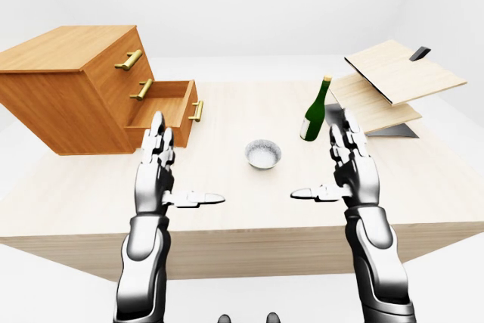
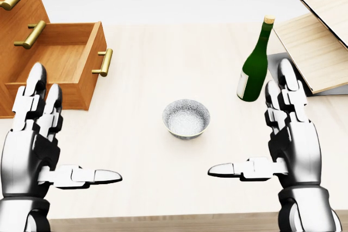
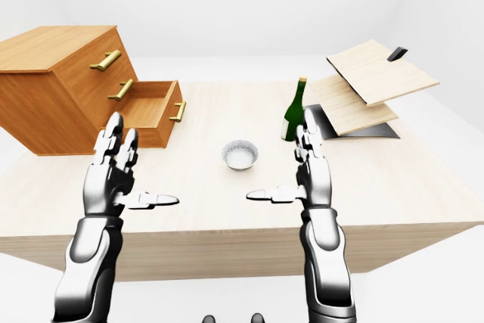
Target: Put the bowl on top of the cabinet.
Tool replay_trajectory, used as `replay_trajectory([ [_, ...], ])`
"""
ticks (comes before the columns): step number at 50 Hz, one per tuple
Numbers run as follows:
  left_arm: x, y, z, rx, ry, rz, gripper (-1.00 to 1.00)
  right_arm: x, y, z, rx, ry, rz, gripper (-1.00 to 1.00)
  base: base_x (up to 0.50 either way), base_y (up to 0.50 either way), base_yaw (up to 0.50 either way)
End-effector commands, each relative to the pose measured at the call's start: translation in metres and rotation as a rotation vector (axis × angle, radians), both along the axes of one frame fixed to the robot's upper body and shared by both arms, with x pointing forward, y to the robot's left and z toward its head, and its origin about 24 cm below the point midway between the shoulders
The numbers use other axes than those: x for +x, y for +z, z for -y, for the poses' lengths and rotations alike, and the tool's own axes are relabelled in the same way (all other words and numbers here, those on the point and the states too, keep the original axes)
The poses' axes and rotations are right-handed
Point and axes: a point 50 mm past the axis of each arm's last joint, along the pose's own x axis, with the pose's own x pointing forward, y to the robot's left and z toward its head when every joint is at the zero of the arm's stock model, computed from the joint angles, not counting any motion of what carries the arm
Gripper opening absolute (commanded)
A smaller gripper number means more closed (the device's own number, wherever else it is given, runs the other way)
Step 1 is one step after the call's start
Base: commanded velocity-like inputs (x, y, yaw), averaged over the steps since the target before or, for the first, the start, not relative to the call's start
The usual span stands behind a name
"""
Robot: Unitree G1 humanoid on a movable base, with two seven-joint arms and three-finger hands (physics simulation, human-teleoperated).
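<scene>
Both hands splayed, holding nothing: left hand (image 2: 38,145), right hand (image 2: 283,139), thumbs pointing inward over the table (image 2: 163,47). In the head view, bowl (image 2: 186,118) sits between them, at 1 o'clock from the left thumb, 11 from the right, well apart from both. Looks small, rigid, likely light, glazed so slippery; pinch the rim. Bottle (image 2: 254,63) stands at 2 o'clock from bowl. Cabinet (image 1: 68,73) at 10 o'clock, bottom drawer (image 2: 60,63) open, top bare.
</scene>
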Motion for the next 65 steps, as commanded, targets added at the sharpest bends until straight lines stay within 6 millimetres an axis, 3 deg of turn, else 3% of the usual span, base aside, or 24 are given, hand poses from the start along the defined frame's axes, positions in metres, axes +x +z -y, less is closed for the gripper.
replay_trajectory([
  [1, -0.013, 0.037, -0.004, 0.010, 0.007, 0.170, 1.00, -0.009, 0.026, 0.000, -0.011, 0.002, 0.116, 1.00, 0.00, 0.00, 0.00],
  [11, -0.024, 0.060, -0.004, 0.023, 0.008, 0.283, 1.00, -0.014, 0.038, 0.001, -0.021, 0.001, 0.171, 1.00, 0.00, 0.00, 0.00],
  [22, -0.059, 0.114, -0.004, 0.036, 0.000, 0.584, 1.00, -0.021, 0.053, 0.001, -0.037, -0.002, 0.243, 1.00, 0.00, 0.00, 0.00],
  [28, -0.067, 0.125, -0.007, 0.030, 0.007, 0.652, 1.00, -0.023, 0.058, 0.002, -0.044, -0.009, 0.270, 1.00, 0.00, 0.00, 0.00],
  [37, -0.074, 0.132, -0.007, 0.021, 0.005, 0.702, 1.00, -0.025, 0.059, 0.003, -0.040, -0.019, 0.275, 1.00, 0.00, 0.00, 0.00],
  [65, -0.076, 0.132, -0.006, 0.013, 0.000, 0.708, 1.00, -0.024, 0.052, 0.001, -0.040, -0.009, 0.242, 1.00, 0.00, 0.50, 0.00],
])
